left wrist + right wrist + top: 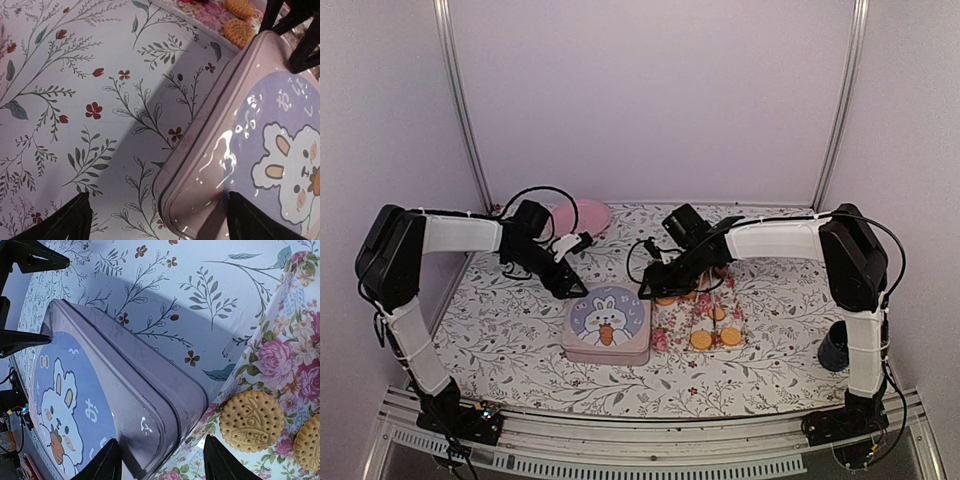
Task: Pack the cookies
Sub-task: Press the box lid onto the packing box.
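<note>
A pink square tin with a closed lid showing a bunny picture (607,324) sits mid-table; it also shows in the left wrist view (240,145) and the right wrist view (115,390). Golden round cookies (715,330) lie on a rose-patterned sheet (672,334) right of the tin; one cookie is clear in the right wrist view (251,421). My left gripper (572,285) is open and empty, straddling the tin's far left corner (160,220). My right gripper (658,285) is open and empty, straddling the tin's far right corner (162,465).
A pink plate (582,213) lies at the back behind the left arm. A dark cup (836,350) stands at the right by the right arm's base. The table carries a floral cloth (500,320).
</note>
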